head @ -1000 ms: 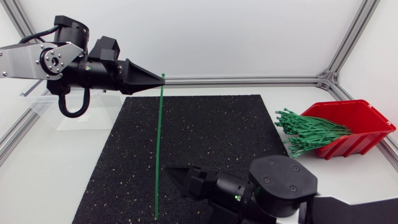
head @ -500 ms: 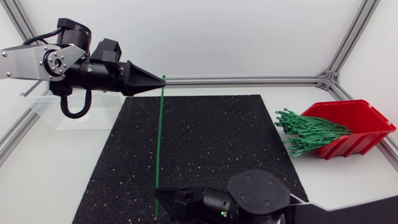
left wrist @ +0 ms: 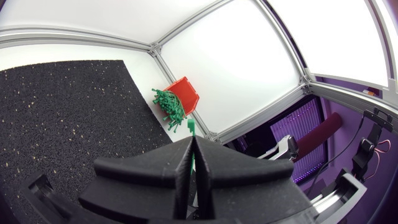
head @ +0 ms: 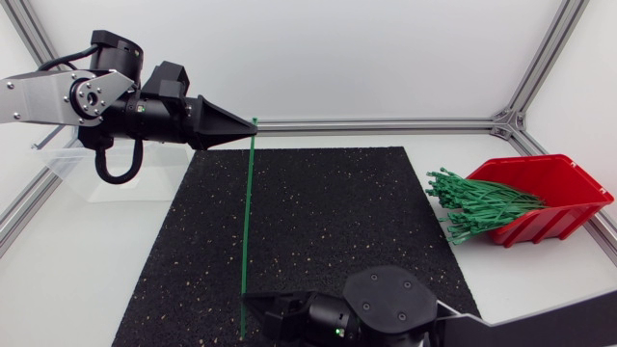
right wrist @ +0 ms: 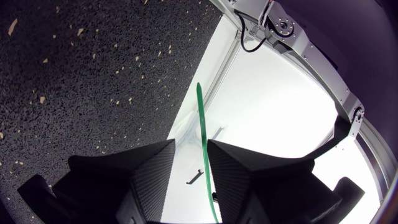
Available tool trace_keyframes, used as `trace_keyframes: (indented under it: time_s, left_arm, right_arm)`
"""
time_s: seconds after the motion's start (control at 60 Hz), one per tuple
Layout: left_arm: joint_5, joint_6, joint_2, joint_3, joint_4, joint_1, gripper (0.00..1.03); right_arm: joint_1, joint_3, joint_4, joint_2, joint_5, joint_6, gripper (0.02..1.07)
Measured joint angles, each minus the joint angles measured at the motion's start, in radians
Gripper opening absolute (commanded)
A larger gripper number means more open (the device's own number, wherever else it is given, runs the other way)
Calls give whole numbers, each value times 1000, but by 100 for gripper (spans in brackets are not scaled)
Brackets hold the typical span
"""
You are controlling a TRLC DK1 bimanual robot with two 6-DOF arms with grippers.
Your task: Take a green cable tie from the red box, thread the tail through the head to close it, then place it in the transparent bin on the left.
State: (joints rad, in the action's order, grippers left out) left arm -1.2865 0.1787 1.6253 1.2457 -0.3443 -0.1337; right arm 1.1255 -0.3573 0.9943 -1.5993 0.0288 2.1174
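Tapering left jaws pinch a thin green cable tie [head: 247, 222].

A black mat [head: 318, 222] covers the middle of the white table [head: 87, 280] in the head view. Its far edge lies toward 12 o'clock, and its near part runs out of view at 6 o'clock. The surface is grainy and dotted with pale flecks; it looks like crumb rubber, though that is hard to tell. Bare table borders the mat at 3 and 9 o'clock. An aluminium rail [head: 386, 124] runs along the table's far edge at 12 o'clock and meets a corner bracket [head: 508, 120] at 2 o'clock. A second rail [head: 17, 217] slants along the table's edge at 9 o'clock.
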Motion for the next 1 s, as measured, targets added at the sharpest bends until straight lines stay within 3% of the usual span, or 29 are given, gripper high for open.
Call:
trace_keyframes:
  time_s: [1.0]
  left_arm:
    - [0, -4, 14, 0, -4, -8, 3]
  right_arm:
    - [44, -15, 5, -26, -33, 0, 23]
